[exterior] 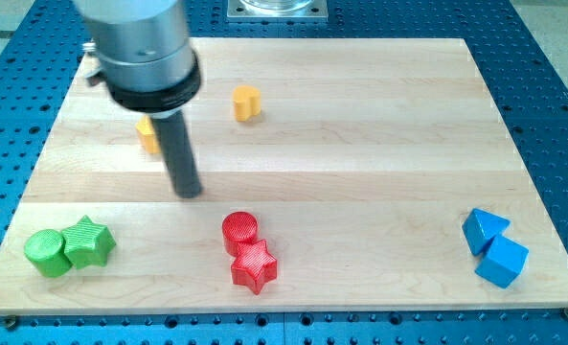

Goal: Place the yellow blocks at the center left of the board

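One yellow block (247,102), heart-like in shape, lies on the wooden board (360,144) at the upper middle-left. A second yellow block (148,137) sits to its lower left, partly hidden behind my rod, so its shape is unclear. My tip (188,194) rests on the board just below and to the right of that second yellow block, and well below-left of the first.
A green cylinder (45,253) and a green star (89,242) touch at the bottom left. A red cylinder (239,230) and a red star (253,265) touch at the bottom middle. Two blue blocks (484,230) (502,262) sit together at the bottom right.
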Controlling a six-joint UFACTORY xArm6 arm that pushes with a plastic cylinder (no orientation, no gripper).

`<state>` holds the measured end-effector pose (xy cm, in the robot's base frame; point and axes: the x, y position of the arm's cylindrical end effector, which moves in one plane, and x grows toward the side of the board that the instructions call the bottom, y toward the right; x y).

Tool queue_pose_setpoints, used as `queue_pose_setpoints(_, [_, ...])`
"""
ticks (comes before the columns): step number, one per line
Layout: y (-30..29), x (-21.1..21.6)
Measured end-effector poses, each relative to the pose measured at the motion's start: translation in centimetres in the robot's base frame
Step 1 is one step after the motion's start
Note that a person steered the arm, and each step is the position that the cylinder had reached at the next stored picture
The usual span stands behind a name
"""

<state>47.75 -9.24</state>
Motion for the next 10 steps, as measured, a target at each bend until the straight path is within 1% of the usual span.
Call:
queue_pose_setpoints(1, [7.0, -4.3])
queue_pose_setpoints(2, [12.3, -9.8])
queue_pose_setpoints(3, [12.4, -15.2])
queue_pose_setpoints(4, [8.2, -17.3])
queue_pose_setpoints(5, [5.4, -16.3])
queue_pose_setpoints(6, [5.8, -12.2])
queue_pose_setpoints(7, [7.0, -11.0])
queue_pose_setpoints(8, [7.3, -11.0])
queue_pose_setpoints(10, [2.1, -9.3])
